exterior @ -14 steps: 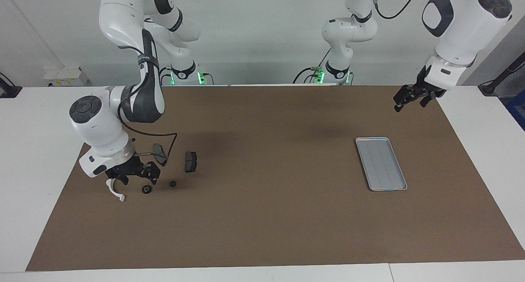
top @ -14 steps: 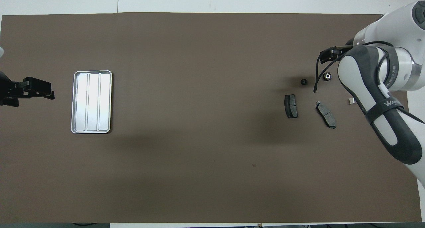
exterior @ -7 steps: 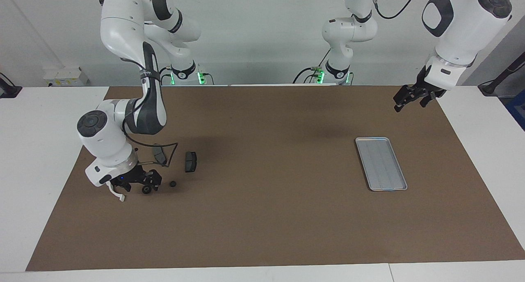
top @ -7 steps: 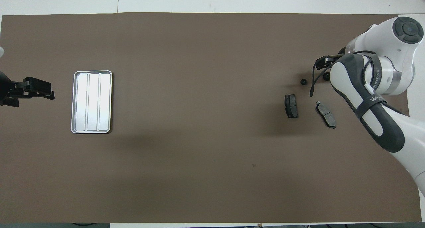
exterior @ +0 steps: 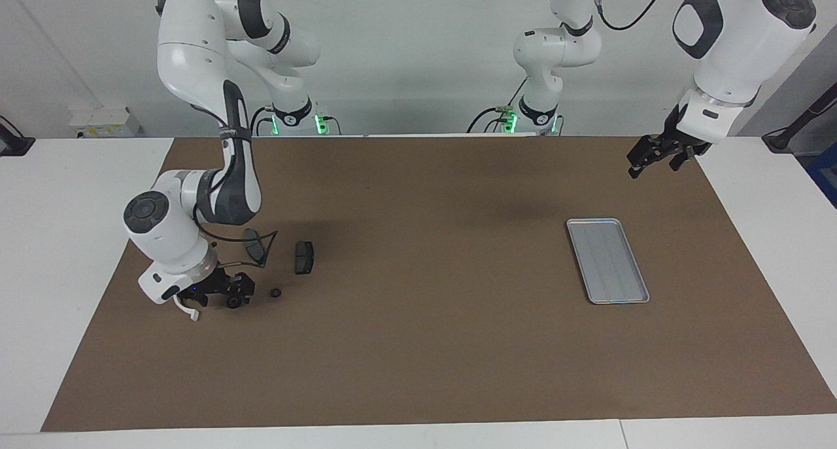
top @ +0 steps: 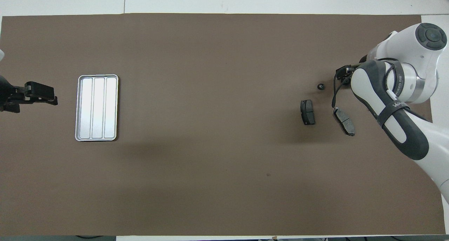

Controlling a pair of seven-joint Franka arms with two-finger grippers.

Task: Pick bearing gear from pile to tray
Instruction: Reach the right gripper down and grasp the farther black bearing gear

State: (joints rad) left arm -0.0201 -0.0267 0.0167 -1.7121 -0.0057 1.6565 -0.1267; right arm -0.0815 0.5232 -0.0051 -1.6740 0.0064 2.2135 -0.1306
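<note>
Tray [exterior: 607,260] was silver-grey w/ lengthwise ridges; brake pads [exterior: 303,257] dark grey; mat [exterior: 431,344] brown; bracket [exterior: 187,312] white.

The tray [top: 97,107] lies well apart from two brake pads [top: 308,112] and a small black piece [top: 320,86].

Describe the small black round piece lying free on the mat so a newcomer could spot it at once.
Start at the brown mat and go to the right arm's end, where loose parts lie. Two dark brake pads sit there; the small round piece lies farther from the robots than they do. Unlike the flat pads, it is a tiny black knob.
</note>
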